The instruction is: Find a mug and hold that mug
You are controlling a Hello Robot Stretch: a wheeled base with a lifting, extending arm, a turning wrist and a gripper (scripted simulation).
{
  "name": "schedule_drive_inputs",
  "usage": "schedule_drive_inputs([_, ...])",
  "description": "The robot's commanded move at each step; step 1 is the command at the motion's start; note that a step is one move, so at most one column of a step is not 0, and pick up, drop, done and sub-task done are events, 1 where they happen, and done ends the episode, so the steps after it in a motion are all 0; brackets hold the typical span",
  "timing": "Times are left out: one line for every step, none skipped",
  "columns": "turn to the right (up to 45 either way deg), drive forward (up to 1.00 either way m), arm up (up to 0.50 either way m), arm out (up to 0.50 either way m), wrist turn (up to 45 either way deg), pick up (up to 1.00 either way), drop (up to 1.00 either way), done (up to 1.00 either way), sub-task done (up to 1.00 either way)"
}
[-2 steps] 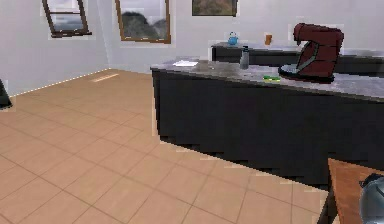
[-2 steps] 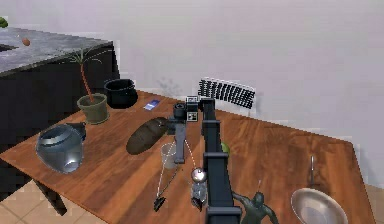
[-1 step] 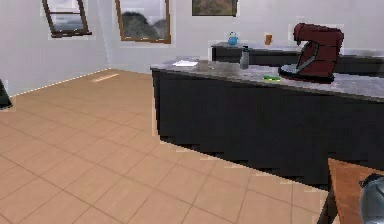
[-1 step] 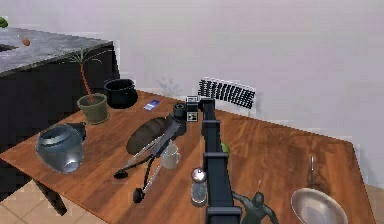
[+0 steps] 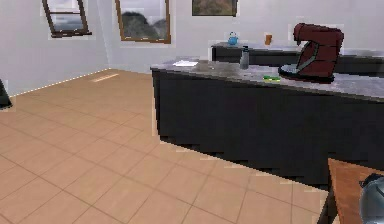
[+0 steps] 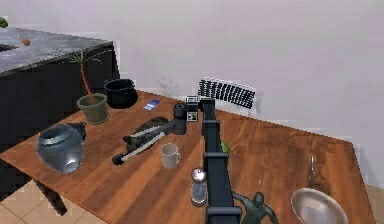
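Mug [image 6: 170, 155]: pale, upright on the wooden table [image 6: 280, 150], centre of arm side view, just left of the arm bar [image 6: 213, 160]. Gripper [image 6: 177, 113] is higher in frame, slightly left of mug; its dark fingers point left. Jaw state: cannot tell, nor whether anything is held. Judgement: reach overshoots mug, so the arm should draw in.

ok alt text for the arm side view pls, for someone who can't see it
A pale cup stands on a wooden table just left of the robot's dark arm, which reaches across the table toward a white wall. Also on the table: a grey kettle, a potted plant, a black pot and a metal bowl.
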Motion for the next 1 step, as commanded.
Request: schedule_drive_inputs([0.0, 0.00, 0.00, 0.00, 45.0, 0.00, 0.00, 0.00, 0.00])
